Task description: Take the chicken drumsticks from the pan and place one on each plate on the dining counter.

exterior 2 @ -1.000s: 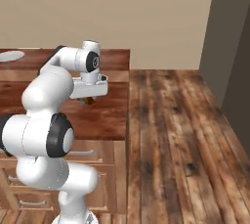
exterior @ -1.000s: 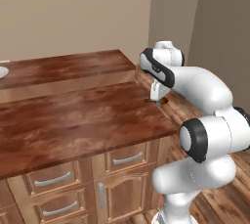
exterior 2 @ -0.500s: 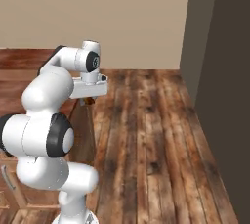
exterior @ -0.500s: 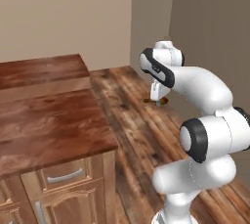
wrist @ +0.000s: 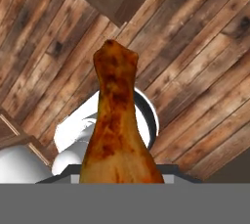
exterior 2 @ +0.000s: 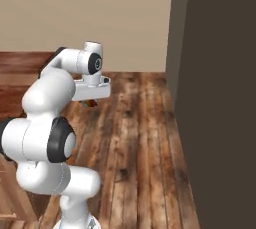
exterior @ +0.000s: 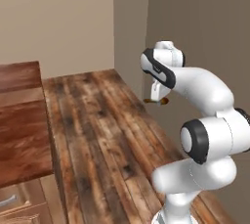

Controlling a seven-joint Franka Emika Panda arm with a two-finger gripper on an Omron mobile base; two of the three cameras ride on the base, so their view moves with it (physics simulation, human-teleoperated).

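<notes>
Wood plank floor (exterior: 102,135) runs from the upper centre of the left base view down to its lower edge; boards are brown with dark knots and uneven staining. The same floor (exterior 2: 140,148) fills the centre and lower part of the right base view, and its planks cross the hand view diagonally (wrist: 195,71).

Beige wall (exterior: 53,17) occupies the upper left of the left base view and the upper band of the right base view (exterior 2: 85,8).

Dark grey-brown wall panel (exterior 2: 220,98) covers the right side of the right base view, full height.

Cabinet front with a drawer (exterior: 14,206) sits at the lower left corner of the left base view; detail is unclear.
</notes>
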